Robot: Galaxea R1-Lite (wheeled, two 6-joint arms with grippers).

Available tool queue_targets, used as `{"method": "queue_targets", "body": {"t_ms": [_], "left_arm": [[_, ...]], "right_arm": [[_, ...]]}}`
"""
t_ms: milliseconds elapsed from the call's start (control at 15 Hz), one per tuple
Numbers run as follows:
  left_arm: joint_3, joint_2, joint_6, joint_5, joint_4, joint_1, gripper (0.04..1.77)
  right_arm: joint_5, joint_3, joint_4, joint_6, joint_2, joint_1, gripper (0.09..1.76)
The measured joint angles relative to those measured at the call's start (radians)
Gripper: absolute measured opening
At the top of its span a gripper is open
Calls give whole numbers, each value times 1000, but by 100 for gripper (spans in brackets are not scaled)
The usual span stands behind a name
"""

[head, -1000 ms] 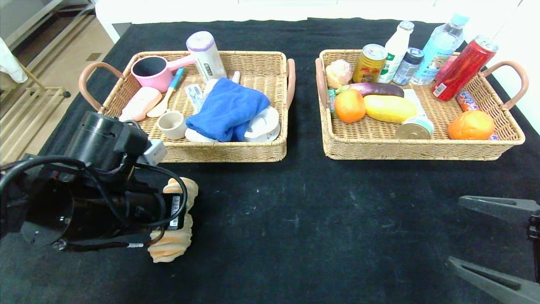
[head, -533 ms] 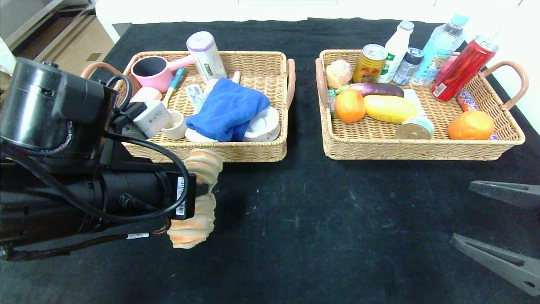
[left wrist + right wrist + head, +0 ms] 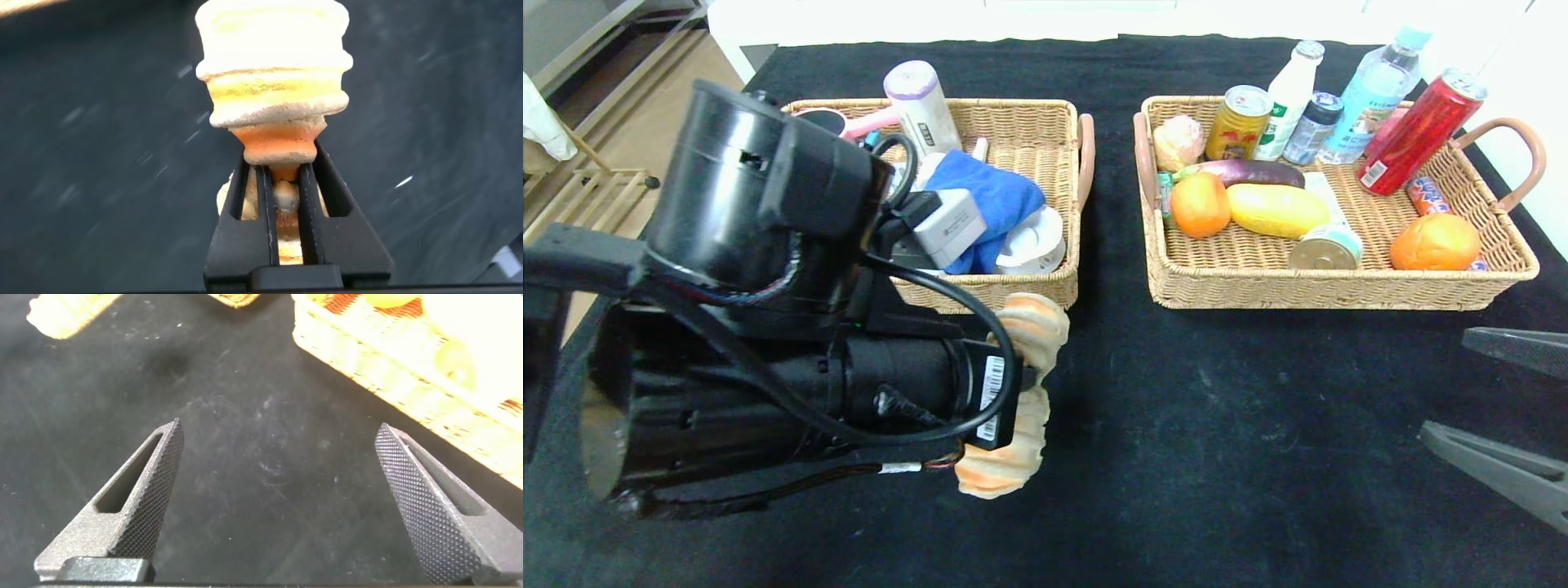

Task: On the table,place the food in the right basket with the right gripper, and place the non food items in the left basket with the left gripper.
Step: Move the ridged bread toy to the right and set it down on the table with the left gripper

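My left gripper [image 3: 1033, 380] is shut on the ridged beige-orange bread roll [image 3: 1031, 325] and holds it above the black table [image 3: 1217, 408], just in front of the left basket's [image 3: 1021, 287] near right corner. In the left wrist view the fingers [image 3: 245, 196] pinch the roll [image 3: 274, 69] at its narrow middle. My right gripper [image 3: 1441, 382] is open and empty at the near right; it also shows in the right wrist view [image 3: 279, 429]. The right basket [image 3: 1339, 290] holds the yellow fruit [image 3: 1278, 210], orange [image 3: 1199, 204] and tin [image 3: 1323, 249]. The blue cloth [image 3: 1005, 200] lies in the left basket. The cream cup is hidden behind my left arm.
Bottles and cans stand at the back of the right basket, with an aubergine [image 3: 1250, 171] and an orange bun [image 3: 1433, 241]. A white roll [image 3: 921, 102] and white dish [image 3: 1033, 241] are in the left basket. Bare cloth lies between the baskets and my right gripper.
My left arm has risen and moved right, carrying the bread roll from the near left to the front of the left basket's right corner. My right gripper shifted slightly.
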Motion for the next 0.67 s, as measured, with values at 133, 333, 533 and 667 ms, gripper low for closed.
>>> {"method": "queue_targets", "body": {"t_ms": [133,333,533,667], "left_arm": [[-57,64,-2,2,0,-31,26],[-171,179,-7,9,0,-82,26],[-299,299,-68,41,1,-118,26],[-362,365,-91,61,1,-137,26]], "right_arm": [[0,-6,0,0,-8,-3,171],[0,-9,0,1,-14,-13,171],[1,-13,-1,0,-20,-26,171],[1,-14,-1,1,-24,-30,171]]}}
